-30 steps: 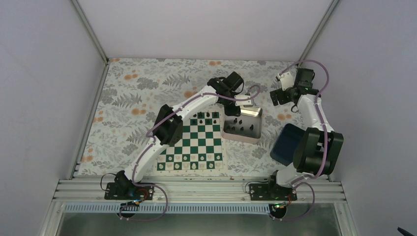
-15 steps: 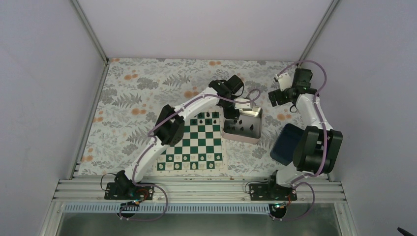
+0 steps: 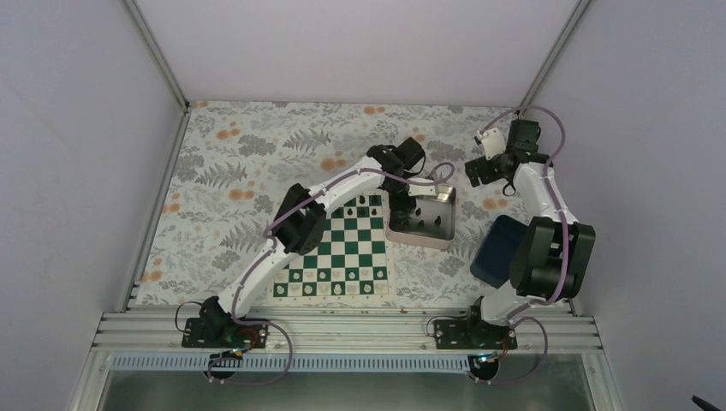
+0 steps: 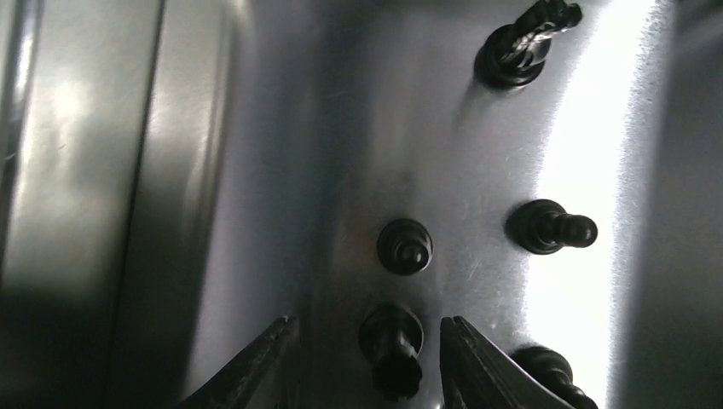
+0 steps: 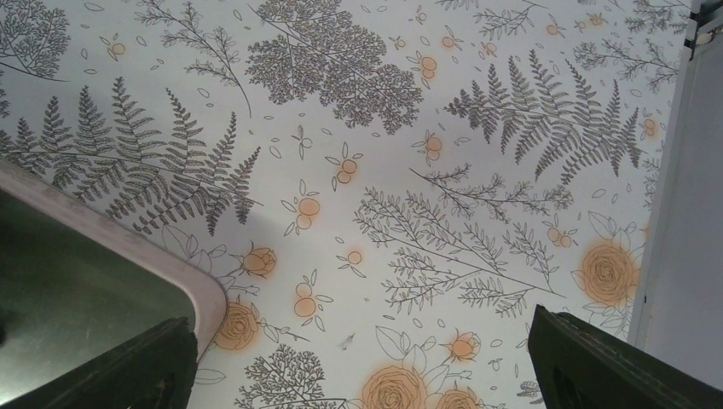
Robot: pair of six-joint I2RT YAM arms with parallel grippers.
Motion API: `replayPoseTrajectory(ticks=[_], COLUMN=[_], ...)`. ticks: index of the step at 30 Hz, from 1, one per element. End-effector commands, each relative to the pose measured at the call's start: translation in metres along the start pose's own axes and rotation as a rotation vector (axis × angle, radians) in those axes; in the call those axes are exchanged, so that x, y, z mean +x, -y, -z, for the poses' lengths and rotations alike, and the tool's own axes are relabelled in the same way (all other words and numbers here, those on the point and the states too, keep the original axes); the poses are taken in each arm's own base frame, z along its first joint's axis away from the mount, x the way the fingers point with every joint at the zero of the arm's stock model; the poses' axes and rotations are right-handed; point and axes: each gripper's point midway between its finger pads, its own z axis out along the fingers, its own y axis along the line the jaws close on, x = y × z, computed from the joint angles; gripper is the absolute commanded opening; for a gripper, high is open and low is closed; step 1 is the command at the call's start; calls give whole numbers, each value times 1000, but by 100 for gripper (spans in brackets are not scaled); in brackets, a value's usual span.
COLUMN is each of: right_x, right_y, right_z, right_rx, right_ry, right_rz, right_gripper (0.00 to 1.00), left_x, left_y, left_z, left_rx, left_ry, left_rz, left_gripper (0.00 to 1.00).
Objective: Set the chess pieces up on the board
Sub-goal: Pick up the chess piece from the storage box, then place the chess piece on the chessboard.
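The green-and-white board [image 3: 334,248] lies at the centre, with a few black chess pieces [image 3: 365,202] on its far row. More black pieces stand in the silvery tray [image 3: 417,241] to its right. My left gripper [image 3: 409,202] reaches down into that tray. In the left wrist view its fingers [image 4: 256,362] flank one black piece [image 4: 390,341], with a gap on each side, so the left gripper [image 4: 367,322] is open and touches nothing. Other pieces [image 4: 405,246] stand just beyond it. My right gripper [image 5: 360,324] hangs wide open and empty over the floral cloth by the tray corner [image 5: 200,294].
Small white pieces [image 3: 330,288] fill the board's near rows. A dark blue box [image 3: 495,250] sits right of the tray, under the right arm. The right gripper [image 3: 479,169] hovers near the enclosure's right wall [image 5: 682,213]. Metal rails run along the table's near edge.
My left gripper has dropped lower into the tray, over the black pieces. The right wrist has barely moved.
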Motion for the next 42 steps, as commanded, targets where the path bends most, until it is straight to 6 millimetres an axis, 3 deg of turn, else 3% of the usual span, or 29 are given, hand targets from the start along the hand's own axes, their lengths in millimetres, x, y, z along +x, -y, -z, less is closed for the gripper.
replayPoseTrajectory(ticks=[1,8,19,23,27,30,33,36,39,42], right_x=[5,5,7,8,7,7,8,9,9,9], right_y=[-11,-12,-13,-14,-13,-12,-11,-11,-11,-11], right_z=[-6,-7,-9,-10,-10,-10,-10,-11,-11,-12], right_rx=[-41,-44,-46,-46,-43,-36,-33,-33,-35,-38], right_ry=[-12,-16,-25,-28,-28,-30,-35,-39,-42,-46], right_rz=[17,19,24,25,25,27,25,24,23,20], right_gripper=[100,100,100,100,100,100,100,100,100,100], left_x=[-1,-4,-12,-30,-44,-41,-27,1,40,95], left_y=[0,0,-3,-6,-7,-8,-15,-30,-46,-55], left_z=[-10,-8,4,26,61,88,114,141,167,185], left_rx=[-2,0,-21,-56,-98,-130,-161,-199,-271,-326], left_ry=[-5,9,29,71,100,92,78,72,63,34], left_rz=[-10,-11,-19,-32,-51,-55,-26,34,101,191], left_gripper=[43,35,11,9,9,9,9,9,9,9])
